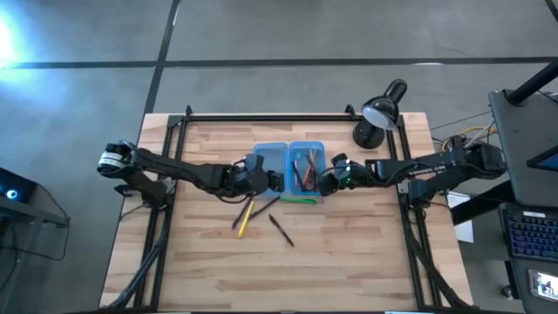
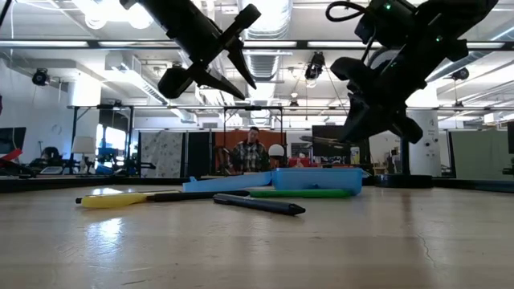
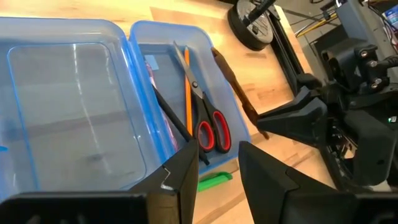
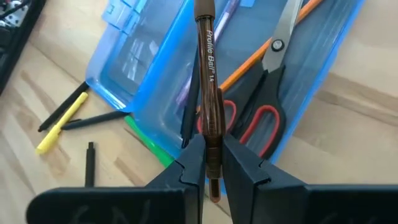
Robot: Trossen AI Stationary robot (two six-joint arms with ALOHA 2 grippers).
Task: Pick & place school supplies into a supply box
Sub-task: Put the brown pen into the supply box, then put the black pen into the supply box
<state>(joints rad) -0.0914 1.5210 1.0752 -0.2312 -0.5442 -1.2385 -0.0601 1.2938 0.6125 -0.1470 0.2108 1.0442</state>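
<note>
Above the translucent blue plastic supply box (image 1: 289,166) mid-desk, the right gripper (image 4: 211,163) pinches a brown pen (image 4: 209,93); releasing it tilted risks bouncing it out. Left gripper (image 3: 214,163) hovers spread.

We note a black desk lamp (image 1: 380,113) at the wooden bench's (image 1: 349,262) far right corner, round base (image 1: 366,135) on the wood, shade lit white. Beyond the bench's right edge sits a keyboard (image 1: 532,237). A person (image 2: 252,152) sits in the room behind, under ceiling lights.
</note>
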